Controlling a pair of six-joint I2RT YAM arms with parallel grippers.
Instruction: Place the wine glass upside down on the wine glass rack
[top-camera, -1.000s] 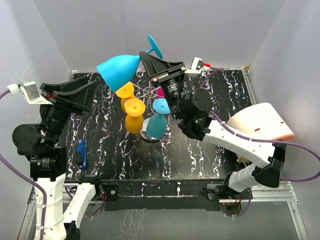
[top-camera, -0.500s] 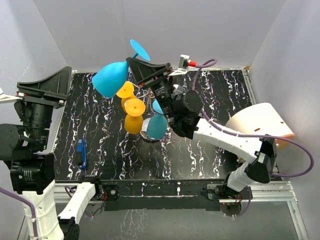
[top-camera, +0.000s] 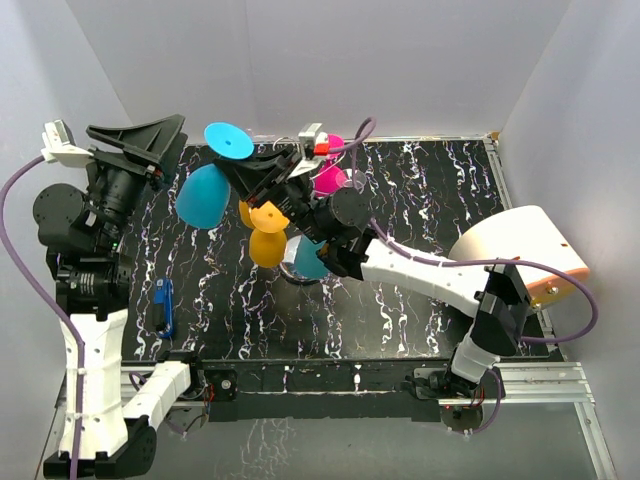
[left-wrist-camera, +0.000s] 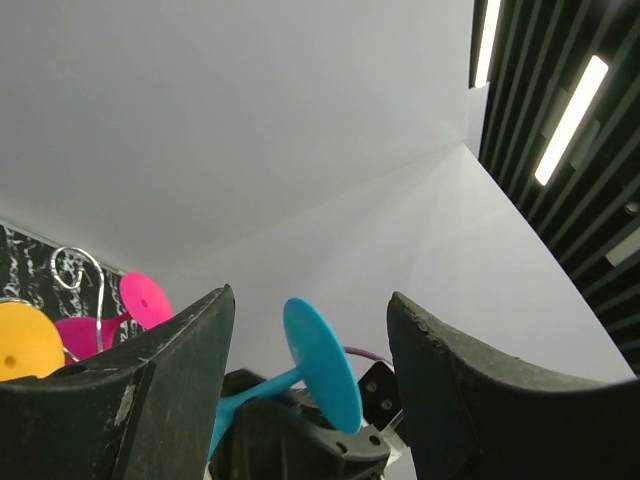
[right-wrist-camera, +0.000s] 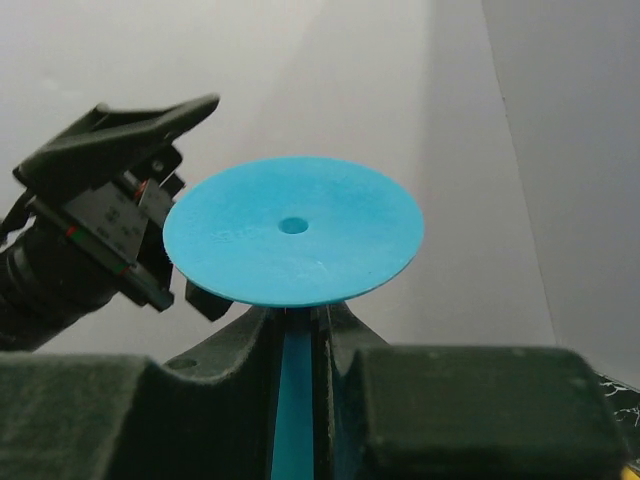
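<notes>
Nearest on the bench (top-camera: 240, 310), a blue carabiner (top-camera: 165, 305) lies well clear of the work and needs no heed. Mid-bench stands the wine glass rack (left-wrist-camera: 78, 262). Its near side is hung with a teal glass (top-camera: 306, 260) and orange glasses (top-camera: 265, 245), so I judge the approach should avoid that side.

Just beyond and to the left, the right gripper (top-camera: 255, 172) has its fingers (right-wrist-camera: 345, 335) clamped on the stem of the blue wine glass (top-camera: 200, 195), right under the foot. The glass is in the air, tilted, with its bowl to the left of its foot, touching neither rack nor bench.

To hang it well, level the foot above a free scroll and feed the stem into the wire slot. Loosen the grip only once the foot rests on both wires. The bare curl beside the pink glass (left-wrist-camera: 140, 300) looks a likely slot.

Farthest left, the left gripper (left-wrist-camera: 310, 298) is empty, fingers apart. It should hold off from the bowl's path.
</notes>
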